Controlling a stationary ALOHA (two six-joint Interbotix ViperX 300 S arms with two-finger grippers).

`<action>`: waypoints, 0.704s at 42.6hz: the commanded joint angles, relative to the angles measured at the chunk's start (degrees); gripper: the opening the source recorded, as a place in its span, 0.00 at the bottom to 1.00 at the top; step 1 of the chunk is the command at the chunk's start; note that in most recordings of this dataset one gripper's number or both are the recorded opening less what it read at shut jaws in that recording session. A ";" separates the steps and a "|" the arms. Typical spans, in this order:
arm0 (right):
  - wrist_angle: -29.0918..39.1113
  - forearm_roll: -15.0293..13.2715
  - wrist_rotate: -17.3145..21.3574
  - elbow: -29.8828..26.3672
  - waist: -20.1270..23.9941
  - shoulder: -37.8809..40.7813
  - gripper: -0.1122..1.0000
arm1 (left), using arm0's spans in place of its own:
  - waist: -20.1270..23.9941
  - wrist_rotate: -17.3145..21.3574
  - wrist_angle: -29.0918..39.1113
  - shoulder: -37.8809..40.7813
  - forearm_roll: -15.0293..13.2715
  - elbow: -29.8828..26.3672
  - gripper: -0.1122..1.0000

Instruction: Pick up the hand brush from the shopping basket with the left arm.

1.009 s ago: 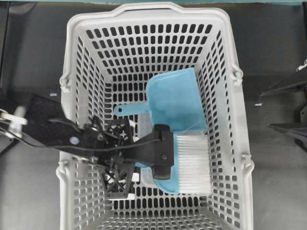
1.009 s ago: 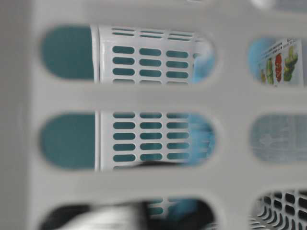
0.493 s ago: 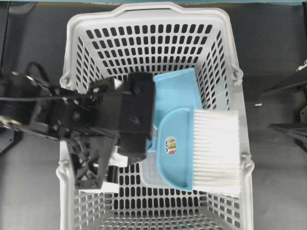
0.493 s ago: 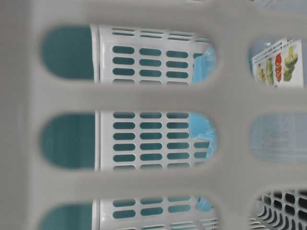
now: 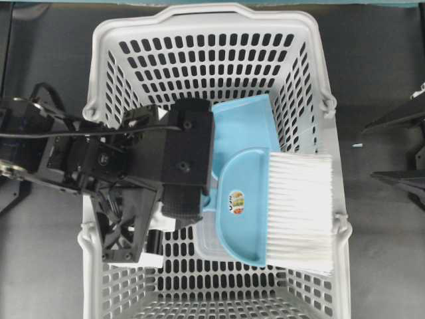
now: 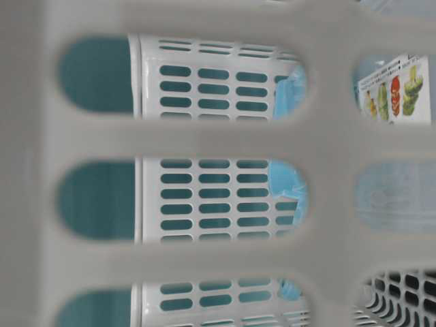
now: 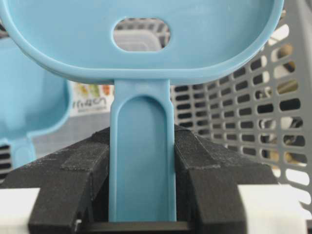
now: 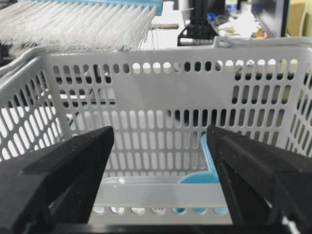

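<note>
My left gripper point(image 5: 207, 196) is shut on the thin handle of the light blue hand brush point(image 5: 244, 206), which hangs level above the shopping basket point(image 5: 206, 14). Its white bristles point(image 5: 300, 212) fan out to the right, over the basket's right wall. In the left wrist view both black fingers point(image 7: 80, 170) press the sides of the handle point(image 7: 142, 146), and the brush body point(image 7: 146, 44) fills the top. The right gripper point(image 8: 161, 146) is open with nothing between its fingers, outside the basket's wall point(image 8: 170, 87). The bristles point(image 8: 78, 24) show above that wall.
A light blue dustpan point(image 5: 242, 126) lies on the basket floor under the brush, beside a clear plastic container point(image 5: 211, 247). Dark parts of the right arm point(image 5: 398, 178) sit at the right edge. The table-level view looks through the basket's slotted wall point(image 6: 218, 139).
A second ago the brush lay low in the basket in the left gripper. It has been lifted and swung level. Over the last half second almost nothing moved.
</note>
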 commanded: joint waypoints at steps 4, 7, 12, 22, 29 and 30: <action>-0.26 0.18 0.09 -0.35 0.09 0.26 0.77 | 0.09 0.09 -0.26 -0.44 0.18 -1.41 0.32; -0.26 0.18 0.00 -0.35 0.18 0.35 0.77 | 0.09 0.09 -0.26 -0.09 0.18 -1.58 0.32; -0.26 0.18 0.00 -0.35 0.18 0.26 0.77 | 0.09 0.09 -0.26 0.35 0.18 -1.58 0.32; -0.26 0.18 0.00 -0.44 0.09 0.35 0.77 | 0.09 0.09 -0.35 1.05 0.18 -1.58 0.32; -0.26 0.18 0.00 -0.35 0.18 0.26 0.77 | 0.09 0.09 -0.62 1.23 0.18 -1.58 0.32; -0.26 0.18 0.00 -0.35 0.18 0.26 0.77 | 0.09 0.09 -0.70 1.23 0.18 -1.58 0.32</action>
